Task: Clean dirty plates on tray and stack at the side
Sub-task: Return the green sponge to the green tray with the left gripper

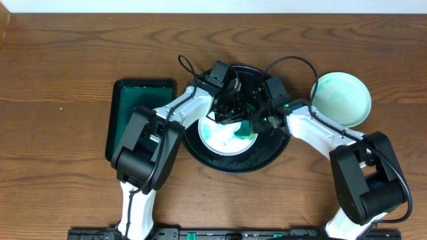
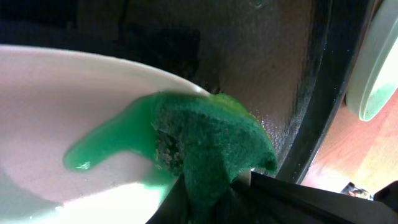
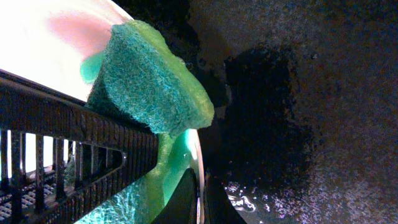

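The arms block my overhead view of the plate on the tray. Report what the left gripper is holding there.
Observer: Left wrist view: the left gripper is shut on a green sponge, pressed onto the plate near its rim.
Operator: Describe the mess on it.
Observer: A wet green smear spreads from the sponge across the white surface.
Operator: Now the right gripper.
Observer: Right wrist view: the right gripper appears to pinch that plate's rim, beside the sponge, above the black tray.
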You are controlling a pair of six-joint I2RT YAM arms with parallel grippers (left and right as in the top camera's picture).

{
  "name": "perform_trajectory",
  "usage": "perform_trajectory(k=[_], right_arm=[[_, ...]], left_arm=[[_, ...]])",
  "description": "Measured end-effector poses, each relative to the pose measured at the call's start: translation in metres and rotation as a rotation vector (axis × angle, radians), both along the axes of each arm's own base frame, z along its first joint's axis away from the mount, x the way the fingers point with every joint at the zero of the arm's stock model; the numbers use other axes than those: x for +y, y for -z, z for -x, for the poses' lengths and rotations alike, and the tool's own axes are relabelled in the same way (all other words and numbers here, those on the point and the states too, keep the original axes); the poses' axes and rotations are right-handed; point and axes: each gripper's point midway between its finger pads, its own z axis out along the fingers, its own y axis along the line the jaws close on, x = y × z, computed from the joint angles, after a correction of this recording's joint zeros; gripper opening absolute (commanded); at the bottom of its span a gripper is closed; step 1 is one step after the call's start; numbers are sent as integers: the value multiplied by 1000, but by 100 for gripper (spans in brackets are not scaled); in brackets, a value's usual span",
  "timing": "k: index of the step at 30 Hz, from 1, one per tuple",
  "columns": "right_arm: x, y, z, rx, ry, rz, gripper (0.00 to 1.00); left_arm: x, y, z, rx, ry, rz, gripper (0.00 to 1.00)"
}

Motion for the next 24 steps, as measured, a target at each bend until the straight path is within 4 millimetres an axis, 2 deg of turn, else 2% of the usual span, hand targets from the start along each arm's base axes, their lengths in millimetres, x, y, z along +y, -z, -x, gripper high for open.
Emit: perform_trajectory(k=[5, 8, 11, 18, 24], right_arm=[[0, 0, 1, 3, 0, 1, 1], [0, 0, 1, 3, 0, 1, 1], [0, 0, 0, 3, 0, 1, 1], [0, 0, 1, 5, -1, 1, 1], [0, 0, 1, 7, -1, 1, 1]], left_arm=[[16, 3, 3, 22, -2, -91, 7], [33, 6, 6, 32, 1, -179, 7], [59, 10, 6, 33, -14, -282, 6], [84, 11, 3, -9, -13, -421, 7], [119, 8, -1, -41, -25, -621, 8]])
